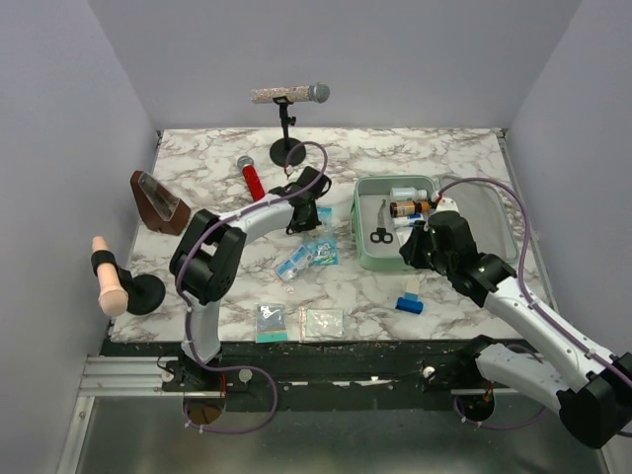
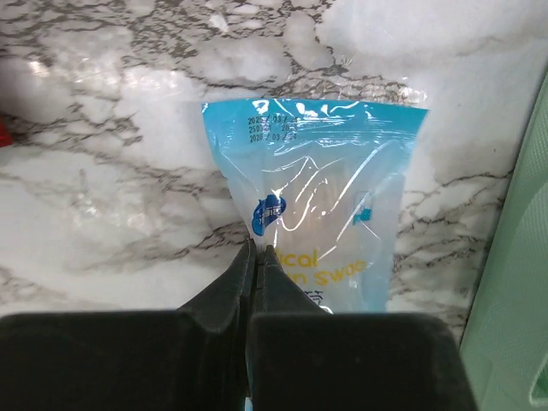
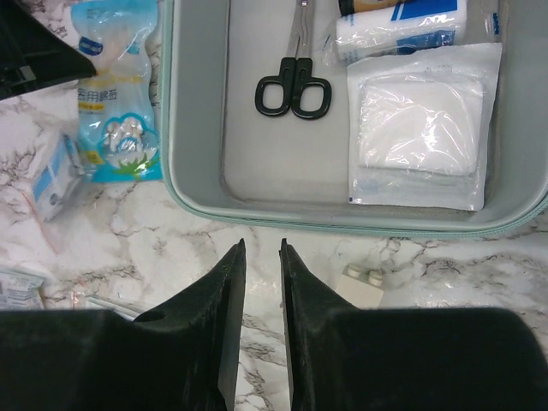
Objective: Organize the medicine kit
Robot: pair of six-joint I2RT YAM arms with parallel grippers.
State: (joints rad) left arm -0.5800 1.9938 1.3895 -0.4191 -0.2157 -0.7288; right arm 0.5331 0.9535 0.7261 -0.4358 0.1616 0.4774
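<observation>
- The medicine kit [image 1: 359, 232] lies open on the marble desk [image 1: 217, 163], right of centre in the overhead view. Its lid is folded out towards the right edge of the frame.
- In the right wrist view, the kit's mint-green rim runs across the middle of the frame.
  - Inside, black scissors [image 3: 291, 86] lie at upper centre with their handles towards us.
  - A white gauze pack [image 3: 424, 128] lies at the right, along the near wall.
  - The grey floor between the scissors and the near wall is bare.
- The right hand [image 3: 261, 248] is low in that view, over the marble just outside the kit's near rim. Its two dark fingers stand slightly apart with nothing between them.
- A cotton-ball bag [image 3: 116, 111] lies just outside the kit's left wall, at the upper left of that frame.
- The left hand [image 2: 257, 248] is at lower centre of the left wrist view. Its fingers are pressed together at the left edge of a clear, blue-trimmed swab packet [image 2: 317, 197].
  - The packet fans out from the fingertips towards the top of the frame.
  - Bare marble lies to its left and above it.
  - A strip of the kit's green wall fills the right edge of the frame, close to the packet.
- In the overhead view, a small blue-and-white box [image 1: 409, 299] sits below the kit, apart from its near rim.
- Two flat packets [image 1: 270, 322] lie side by side near the desk's front edge, at lower centre.
- A microphone stand [image 1: 286, 148] rises at the back edge, at upper centre. An open stretch of marble lies to its right, behind the kit.
</observation>
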